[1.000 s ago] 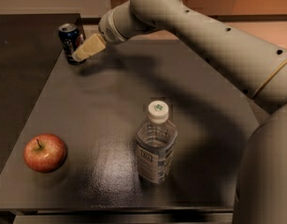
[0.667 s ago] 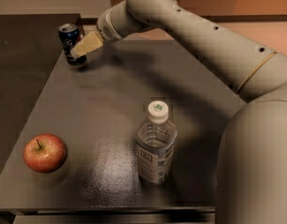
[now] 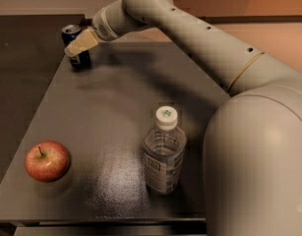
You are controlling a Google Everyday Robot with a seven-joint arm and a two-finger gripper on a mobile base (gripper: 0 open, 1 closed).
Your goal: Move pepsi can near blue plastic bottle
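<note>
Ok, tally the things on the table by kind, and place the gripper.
Cans: 1, the pepsi can
Bottles: 1, the blue plastic bottle
Apples: 1, the red apple
Total: 3
The gripper is at the pepsi can, far left on the table.

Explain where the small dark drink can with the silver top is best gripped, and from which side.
Grip the small dark pepsi can across its mid-body, coming level from the right. It stands upright near the dark table's far left corner, so its straight round walls suit a side pinch. The tan gripper is at that side.
</note>
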